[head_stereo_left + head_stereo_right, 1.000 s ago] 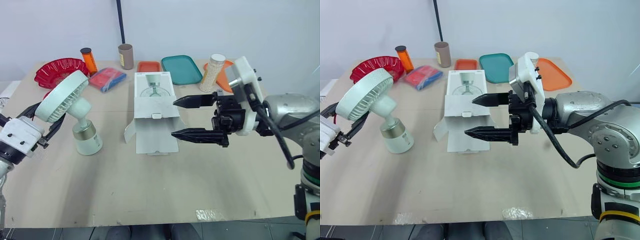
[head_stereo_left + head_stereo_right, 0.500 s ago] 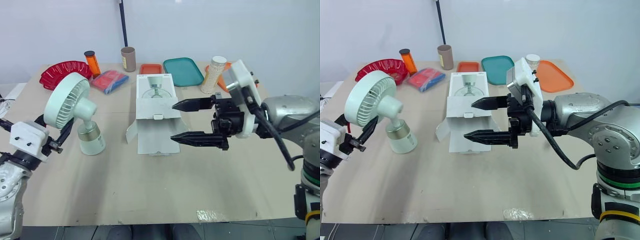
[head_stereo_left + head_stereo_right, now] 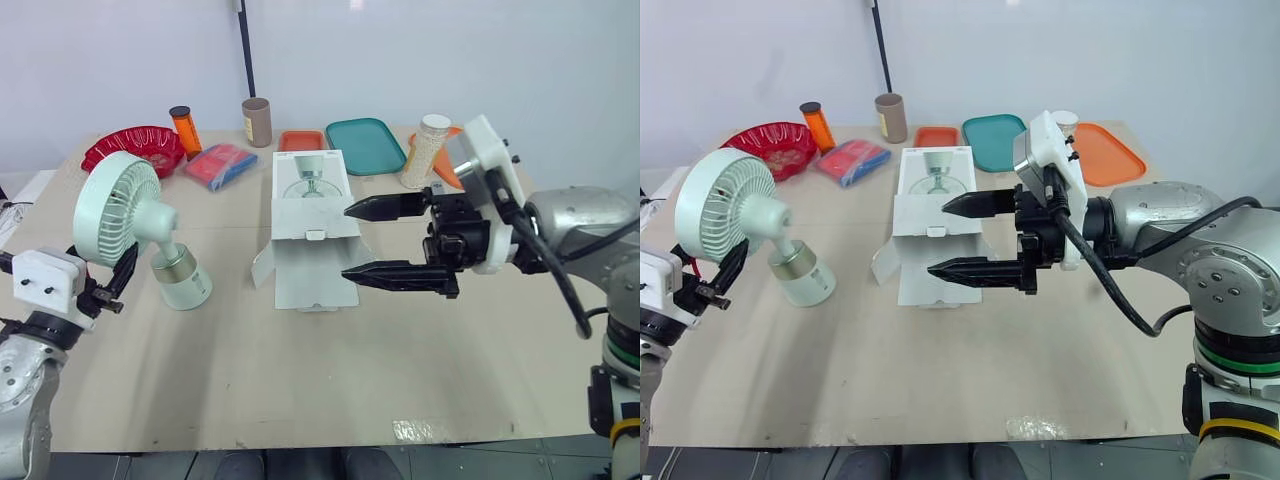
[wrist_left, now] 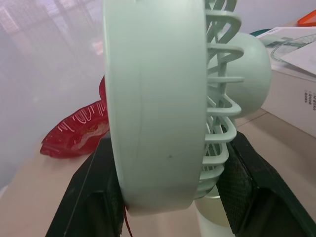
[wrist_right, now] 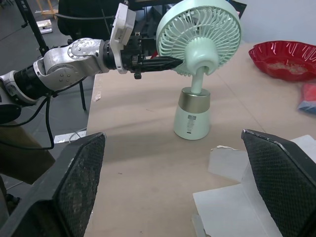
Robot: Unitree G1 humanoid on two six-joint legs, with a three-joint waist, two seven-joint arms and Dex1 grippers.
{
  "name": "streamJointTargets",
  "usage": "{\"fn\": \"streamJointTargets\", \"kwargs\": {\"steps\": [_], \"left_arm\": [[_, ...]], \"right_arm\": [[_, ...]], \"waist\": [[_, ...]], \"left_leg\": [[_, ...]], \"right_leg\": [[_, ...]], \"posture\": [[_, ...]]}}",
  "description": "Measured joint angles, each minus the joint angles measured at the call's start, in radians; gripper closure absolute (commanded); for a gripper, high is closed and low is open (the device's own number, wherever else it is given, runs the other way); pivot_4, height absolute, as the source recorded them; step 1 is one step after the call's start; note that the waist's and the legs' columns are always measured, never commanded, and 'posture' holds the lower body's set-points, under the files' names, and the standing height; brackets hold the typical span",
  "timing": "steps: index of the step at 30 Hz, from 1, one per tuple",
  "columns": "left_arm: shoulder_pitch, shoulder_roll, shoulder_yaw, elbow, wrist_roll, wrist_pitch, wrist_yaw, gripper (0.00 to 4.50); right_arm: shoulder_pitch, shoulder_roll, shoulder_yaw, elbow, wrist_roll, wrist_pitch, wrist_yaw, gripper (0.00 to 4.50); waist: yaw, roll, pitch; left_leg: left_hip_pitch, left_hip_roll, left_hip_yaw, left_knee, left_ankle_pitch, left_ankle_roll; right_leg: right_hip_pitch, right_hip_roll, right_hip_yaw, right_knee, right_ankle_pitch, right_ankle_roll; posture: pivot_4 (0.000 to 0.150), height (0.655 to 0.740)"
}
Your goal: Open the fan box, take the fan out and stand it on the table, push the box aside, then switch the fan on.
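The fan (image 3: 125,210) is out of its box and is on the left part of the table (image 3: 300,390). Its pale green base sits on the table top, and the round head on the stem faces to the left. The left gripper (image 4: 165,163) is clenched on the head. In the left wrist view one black finger presses on each side of the rim.

The fan box (image 3: 300,265) lies flat in the middle of the table, just right of the fan but apart from it. It is open, with the flaps spread out, and the far panel shows a printed picture of a fan.

The right gripper (image 3: 347,240) hangs at the right side of the box and points to the left. Its two fingers are spread wide, one farther and one nearer, and they hold nothing. I cannot tell if the fingertips touch the cardboard.

Other things stand along the far edge of the table. From left to right there are a red bowl (image 3: 133,148), an orange bottle (image 3: 183,127), a red and blue packet (image 3: 217,164), a brown tube (image 3: 257,121), a small orange tray (image 3: 301,140) and a teal tray (image 3: 365,145). After these come a tall jar (image 3: 424,150) with a white lid and a bigger orange tray (image 3: 1105,152).
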Motion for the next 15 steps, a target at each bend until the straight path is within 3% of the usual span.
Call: {"fn": "streamJointTargets", "kwargs": {"steps": [9, 15], "left_arm": [[0.024, -0.101, -0.046, -0.066, -0.031, 0.050, 0.073, 2.35], [0.018, -0.101, -0.042, -0.063, -0.089, 0.100, 0.075, 2.35]], "right_arm": [[-0.003, -0.002, 0.000, 0.009, -0.019, -0.005, 0.034, 0.00], [-0.003, -0.002, 0.000, 0.016, -0.023, -0.005, 0.043, 0.00]], "waist": [[0.001, 0.002, -0.002], [0.002, 0.004, -0.003]], "left_leg": [[0.001, 0.000, 0.001, -0.001, 0.000, 0.000], [0.002, 0.000, 0.001, -0.001, 0.000, 0.000]], "right_leg": [[0.001, 0.001, 0.001, -0.001, 0.000, 0.000], [0.002, 0.001, 0.001, -0.001, -0.001, 0.001]], "posture": [[0.150, 0.7400], [0.150, 0.7400]]}}
